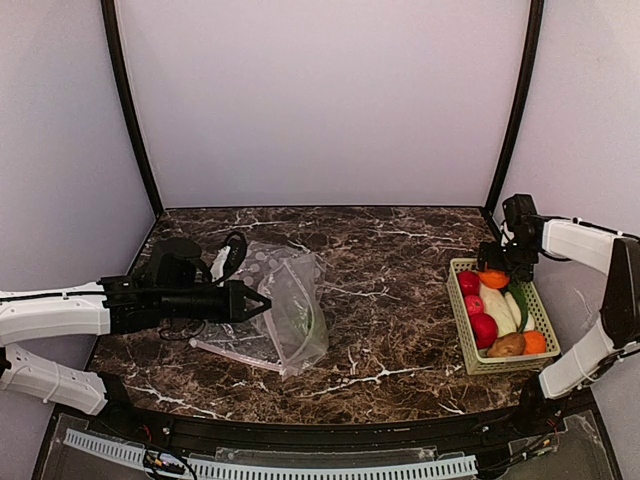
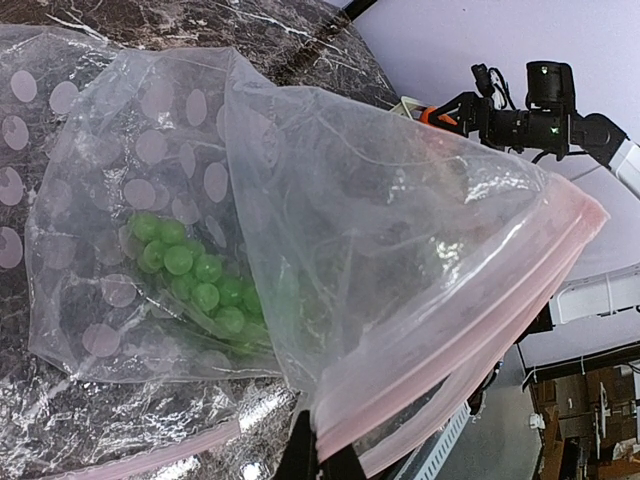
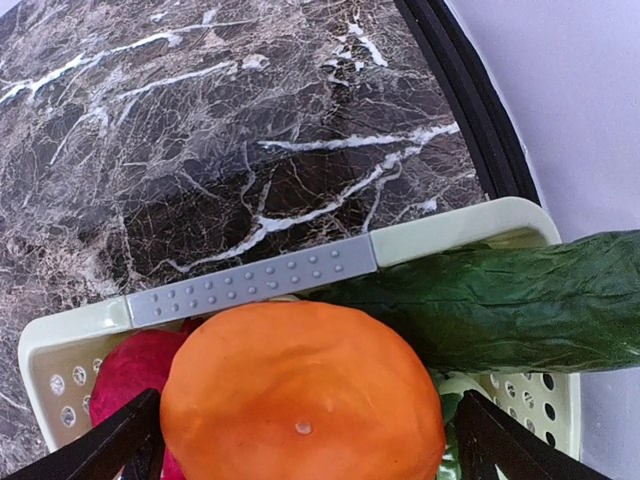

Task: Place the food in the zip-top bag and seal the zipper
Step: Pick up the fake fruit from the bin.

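Left pincer (image 1: 262,303) clamped on the zipper (image 2: 470,345) of my limp, slippery zip-top bag (image 1: 295,315), worktop (image 1: 390,300) left, grapes (image 2: 195,275) inside. Right pincer (image 3: 305,440), spread wide, straddles the orange (image 3: 300,380) in the basket (image 3: 460,232); I judge it light, smooth and rigid, best gripped across its widest girth.

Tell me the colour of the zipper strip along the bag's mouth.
The zipper of the zip-top bag is pale pink, clearest in the left wrist view.
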`<act>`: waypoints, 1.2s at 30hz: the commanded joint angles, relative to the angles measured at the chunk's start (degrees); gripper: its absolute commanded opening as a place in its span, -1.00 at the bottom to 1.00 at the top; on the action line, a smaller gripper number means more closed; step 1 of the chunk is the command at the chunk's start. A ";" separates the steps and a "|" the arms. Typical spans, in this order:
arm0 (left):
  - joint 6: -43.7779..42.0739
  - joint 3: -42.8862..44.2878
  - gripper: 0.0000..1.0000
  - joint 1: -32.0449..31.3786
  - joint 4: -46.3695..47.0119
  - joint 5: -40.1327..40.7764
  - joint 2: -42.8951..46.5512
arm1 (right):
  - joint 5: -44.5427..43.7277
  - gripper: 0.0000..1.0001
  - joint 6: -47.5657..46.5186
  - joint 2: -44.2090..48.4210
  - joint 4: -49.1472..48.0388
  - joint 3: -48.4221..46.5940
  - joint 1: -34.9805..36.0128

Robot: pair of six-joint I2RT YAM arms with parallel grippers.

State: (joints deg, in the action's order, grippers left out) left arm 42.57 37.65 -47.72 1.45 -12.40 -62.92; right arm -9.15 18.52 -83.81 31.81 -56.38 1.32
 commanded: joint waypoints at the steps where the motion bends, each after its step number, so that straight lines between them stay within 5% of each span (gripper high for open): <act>1: 0.07 -0.92 -0.99 0.45 -0.27 0.19 0.91 | 0.59 0.94 -1.97 -1.06 -1.53 -1.52 -0.35; 21: 0.24 -0.82 -0.99 0.44 -0.58 0.23 0.94 | 1.57 0.70 -1.87 0.69 -0.79 -1.54 -0.35; 36: -0.24 0.10 -0.99 0.44 1.76 -2.01 -0.26 | 10.67 0.56 0.03 15.01 5.78 -1.67 0.25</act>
State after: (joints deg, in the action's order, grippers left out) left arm 42.68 37.65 -47.72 1.72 -13.04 -62.94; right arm -3.75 17.28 -71.48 35.44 -57.34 1.34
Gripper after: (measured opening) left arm 0.009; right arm 0.818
